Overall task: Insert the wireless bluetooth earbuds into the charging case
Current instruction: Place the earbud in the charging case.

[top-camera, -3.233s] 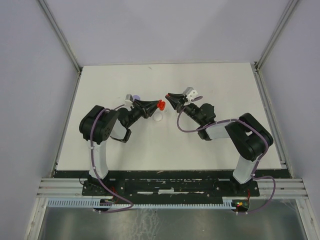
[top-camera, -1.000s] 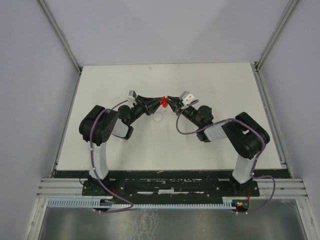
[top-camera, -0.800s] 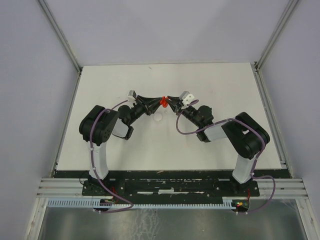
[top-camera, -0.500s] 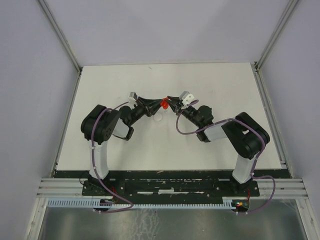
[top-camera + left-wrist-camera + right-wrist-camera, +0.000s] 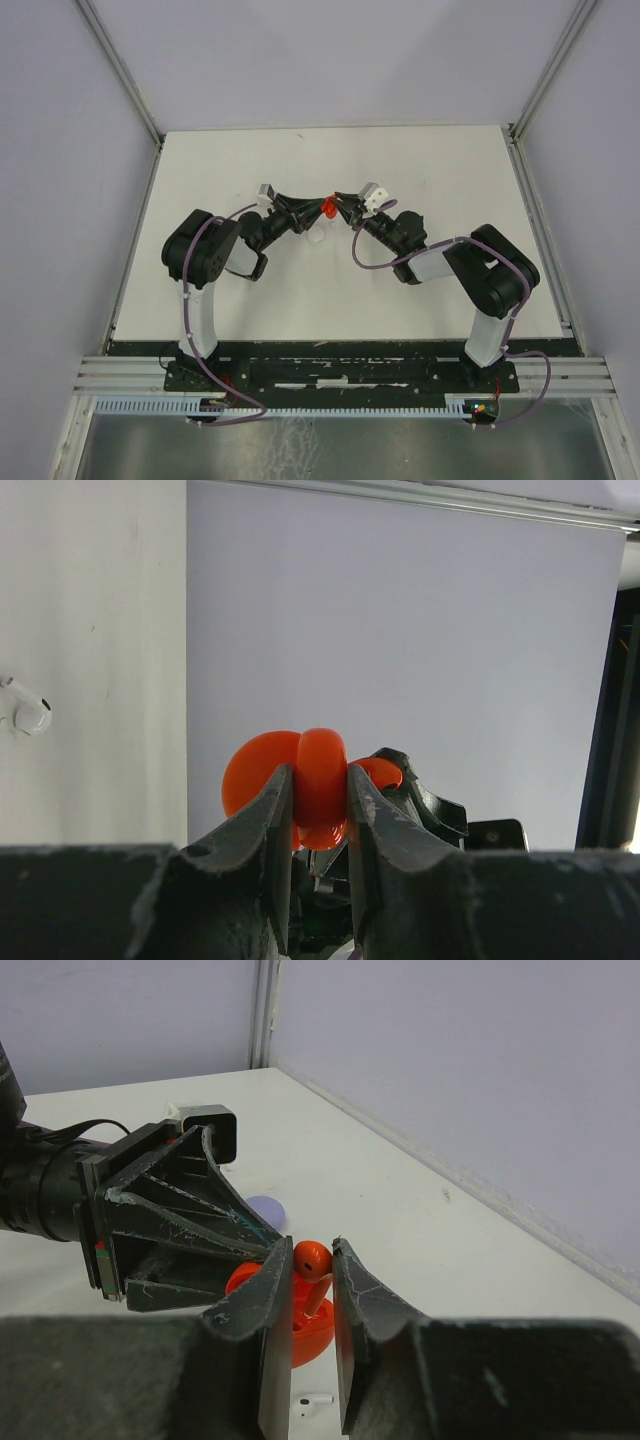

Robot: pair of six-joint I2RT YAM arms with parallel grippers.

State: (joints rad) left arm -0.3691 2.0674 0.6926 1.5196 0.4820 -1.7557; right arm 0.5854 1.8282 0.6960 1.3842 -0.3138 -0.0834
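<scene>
Jaws left: clenched on red case (image 5: 322, 780) | jaws right: pinching red earbud (image 5: 312, 1258) just above case | table (image 5: 450, 180) edges well apart

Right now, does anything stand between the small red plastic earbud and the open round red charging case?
Nothing visible does. The right arm's jaws hold the earbud right over the case, which the left arm's jaws grip.

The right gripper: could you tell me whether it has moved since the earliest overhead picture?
Yes: the right gripper has shifted away from the far edge of the table, toward the red case.
</scene>
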